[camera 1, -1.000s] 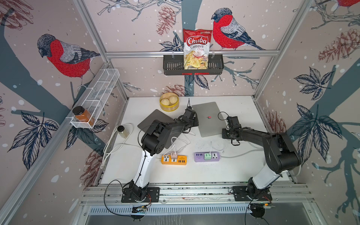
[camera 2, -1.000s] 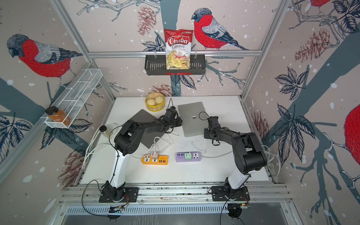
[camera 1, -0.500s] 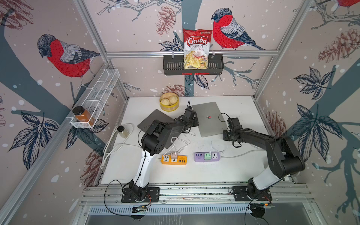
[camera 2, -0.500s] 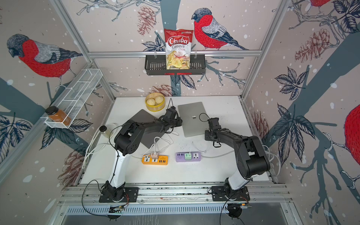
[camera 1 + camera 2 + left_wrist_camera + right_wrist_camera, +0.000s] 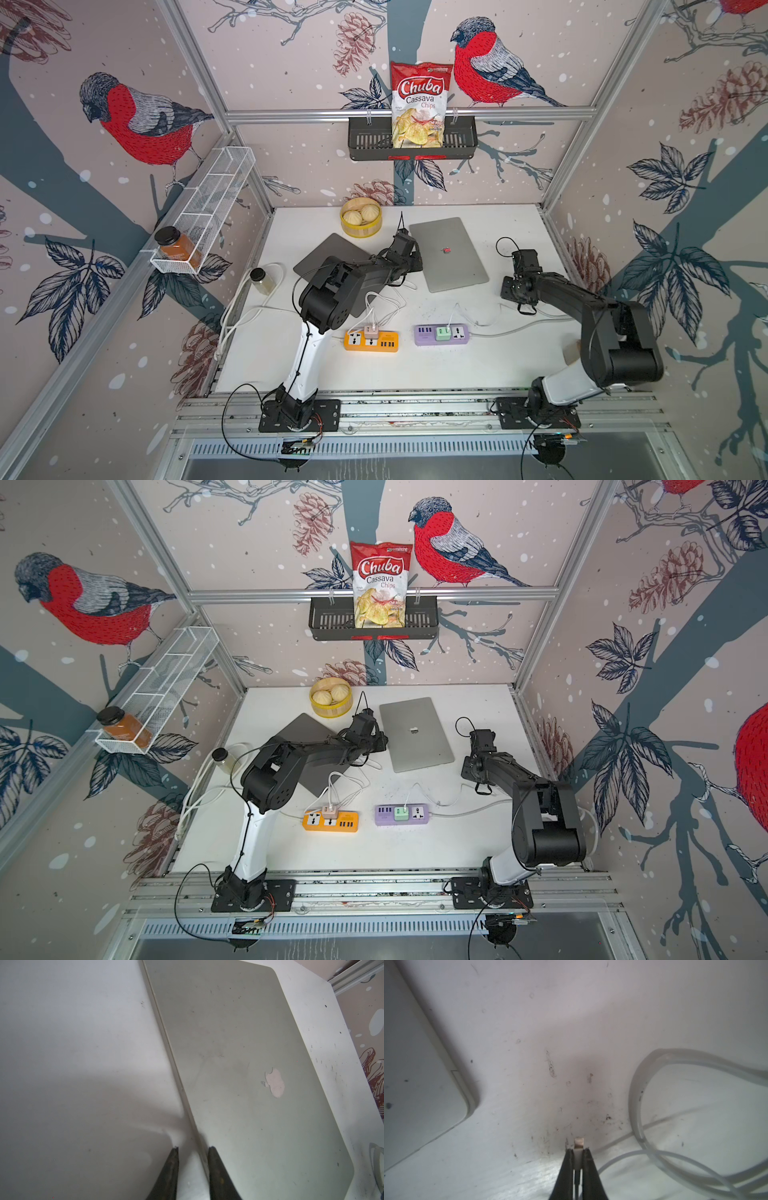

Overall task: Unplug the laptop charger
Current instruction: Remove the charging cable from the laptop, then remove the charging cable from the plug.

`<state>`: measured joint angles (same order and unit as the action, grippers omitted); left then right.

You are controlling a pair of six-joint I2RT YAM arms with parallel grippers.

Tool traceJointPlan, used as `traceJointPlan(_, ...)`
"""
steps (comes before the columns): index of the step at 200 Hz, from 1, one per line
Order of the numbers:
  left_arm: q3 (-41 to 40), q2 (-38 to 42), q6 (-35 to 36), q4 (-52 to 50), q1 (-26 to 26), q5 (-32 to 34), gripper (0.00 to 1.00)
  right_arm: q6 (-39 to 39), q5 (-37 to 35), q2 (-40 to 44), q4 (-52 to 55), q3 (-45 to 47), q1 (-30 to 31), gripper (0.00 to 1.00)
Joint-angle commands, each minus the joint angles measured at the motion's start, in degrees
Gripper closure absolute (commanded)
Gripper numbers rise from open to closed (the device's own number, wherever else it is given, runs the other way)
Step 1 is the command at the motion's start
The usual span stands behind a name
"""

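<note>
I am clenching my right end effector (image 5: 577, 1150) on the charger plug (image 5: 579, 1142). Its short metal tip is poking out past my fingertips and pointing at bare counter (image 5: 571, 1043), not into any socket. In both top views the laptop (image 5: 449, 253) is lying closed at about ten o'clock from that end effector, well apart from the plug. Only its rounded corner is showing in the right wrist view. Its long axis is running roughly twelve to six, leaning a little toward eleven and five.

My left end effector (image 5: 193, 1149) is sitting at the laptop's nine o'clock edge. Its fingers are parted a little and straddling that edge, gripping nothing I can make out. So the right arm is carrying the task's thing, and I am judging the pull-out as done. What is coming is lowering the plug straight down and letting go.

The plug is a small, slim block of hard white plastic. The cable (image 5: 635, 1088) is lying beside it in loose loops, thin, pale and rubbery. The laptop is a thin silver metal slab, smooth with faint scuffs. The counter is matt white, speckled with dark marks.
</note>
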<state>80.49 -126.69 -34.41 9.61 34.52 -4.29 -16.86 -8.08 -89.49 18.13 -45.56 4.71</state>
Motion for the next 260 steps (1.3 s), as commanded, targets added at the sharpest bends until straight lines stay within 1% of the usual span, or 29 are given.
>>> traceJointPlan(1, -0.9, -0.1, 0.6, -7.0, 0.2, -0.3, 0.73, -0.8, 1.5, -1.3, 0.2, -0.4, 0.0, 1.00)
traceJointPlan(40, -2.2, 1.1, 1.8, -5.7, 0.2, -1.0, 0.72, -0.9, 0.3, -2.0, -1.4, 1.0, 1.1, 1.00)
traceJointPlan(45, -2.2, 1.3, 1.9, -5.4, 0.2, -1.2, 0.71, -0.9, 0.3, -1.7, -1.7, 1.3, 1.2, 0.97)
traceJointPlan(53, -2.4, 1.6, 2.3, -5.3, 0.2, -1.4, 0.71, -1.0, 0.3, -1.0, -2.1, 1.8, 1.3, 0.90)
traceJointPlan(57, -2.4, 1.8, 2.6, -5.3, 0.2, -1.6, 0.70, -1.0, 0.2, -0.6, -2.3, 2.0, 1.4, 0.88)
traceJointPlan(80, -2.8, 2.6, 3.4, -4.5, 0.2, -2.2, 0.69, -1.0, -0.2, 1.9, -2.7, 2.7, 1.8, 0.80)
traceJointPlan(92, -3.6, 3.6, 4.1, -3.0, 0.4, -2.7, 0.68, -0.9, -0.5, 3.1, -2.4, 2.4, 2.1, 0.78)
traceJointPlan(123, -4.4, 6.6, 6.7, -1.0, 0.9, -4.0, 0.66, -1.0, -1.7, 6.4, -1.1, 1.6, 3.4, 0.66)
traceJointPlan(150, -4.8, 10.0, 9.3, -1.3, 1.5, -4.8, 0.65, -1.1, -2.6, 10.1, 0.8, 0.5, 4.3, 0.62)
traceJointPlan(166, -5.9, 12.8, 9.8, -0.9, 2.1, -4.9, 0.64, -1.6, -2.4, 13.1, 1.6, 0.4, 5.4, 0.61)
traceJointPlan(185, -7.6, 16.1, 9.7, -1.3, 3.2, -5.3, 0.64, -2.7, -1.8, 17.3, 2.5, 0.6, 8.4, 0.60)
traceJointPlan(226, -12.5, 21.9, 9.5, -3.2, 7.5, -8.5, 0.63, -8.7, -3.0, 29.3, 4.3, 3.6, 19.1, 0.58)
traceJointPlan(248, -16.7, 25.4, 8.3, -3.7, 9.6, -8.6, 0.63, -11.6, -4.8, 35.5, 3.6, 6.8, 25.2, 0.58)
traceJointPlan(260, -19.9, 27.5, 6.8, -2.7, 10.2, -8.9, 0.64, -12.8, -6.0, 37.4, 3.7, 8.2, 27.8, 0.58)
